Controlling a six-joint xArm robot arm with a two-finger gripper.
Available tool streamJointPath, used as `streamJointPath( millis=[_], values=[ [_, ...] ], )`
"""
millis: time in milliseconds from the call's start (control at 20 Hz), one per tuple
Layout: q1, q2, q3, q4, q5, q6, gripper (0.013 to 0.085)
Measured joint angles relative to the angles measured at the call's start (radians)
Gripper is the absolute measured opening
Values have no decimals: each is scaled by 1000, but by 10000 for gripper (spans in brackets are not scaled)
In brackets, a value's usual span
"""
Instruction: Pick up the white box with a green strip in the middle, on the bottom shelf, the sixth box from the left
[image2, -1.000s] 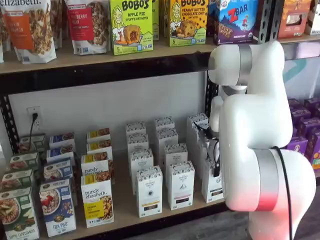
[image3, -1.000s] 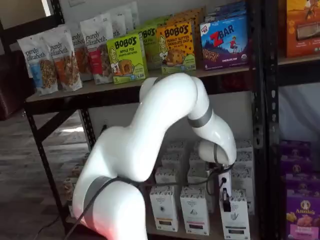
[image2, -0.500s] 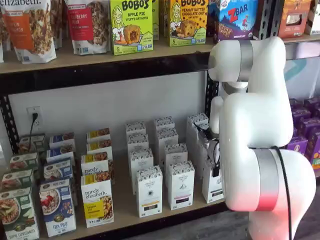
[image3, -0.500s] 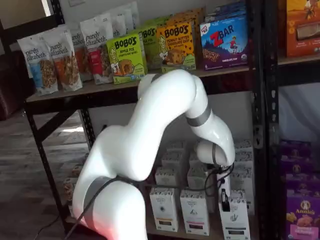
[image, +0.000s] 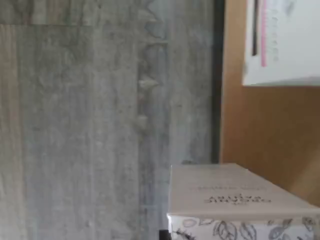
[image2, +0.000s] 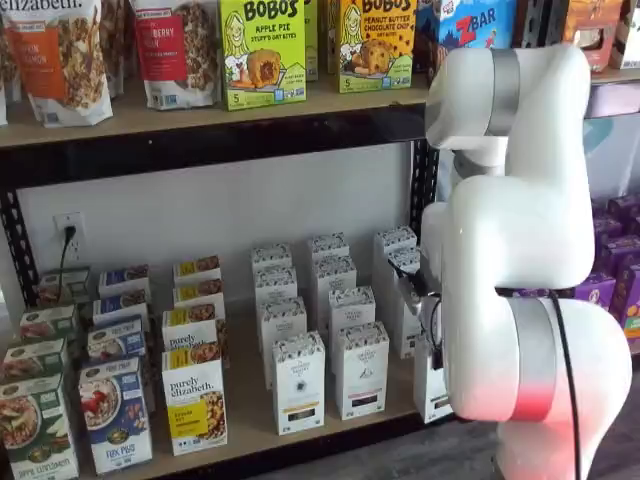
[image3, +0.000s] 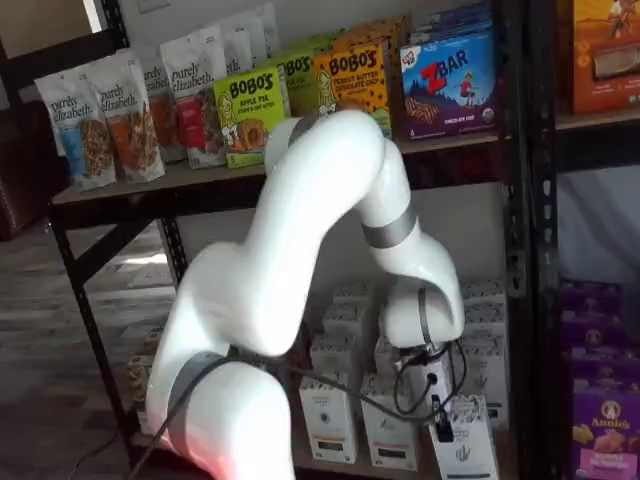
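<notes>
In the wrist view the white box (image: 235, 192) showed a smooth matte card face with a leaf-patterned end, hanging past the black-framed edge of the tan bottom shelf (image: 260, 125), above grey wood-grain floor (image: 75, 125); a pink-striped carton (image: 282, 40) stood further in; in both shelf views the glossy white arm (image2: 510, 230) had lifted and drawn back since 1 second earlier, and the tool (image3: 437, 420) was clamped on the box's top, the box tilted off the shelf's front.
</notes>
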Motion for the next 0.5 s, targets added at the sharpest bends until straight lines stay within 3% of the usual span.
streamJointPath(
  millis=[100,250,400,500],
  values=[
    [-8,-53,86,-39,-35,32,530],
    [-16,-129,186,-54,-65,41,530],
    [-27,-208,275,-121,-86,97,530],
    [-27,-268,339,-138,-89,113,530]
  ],
)
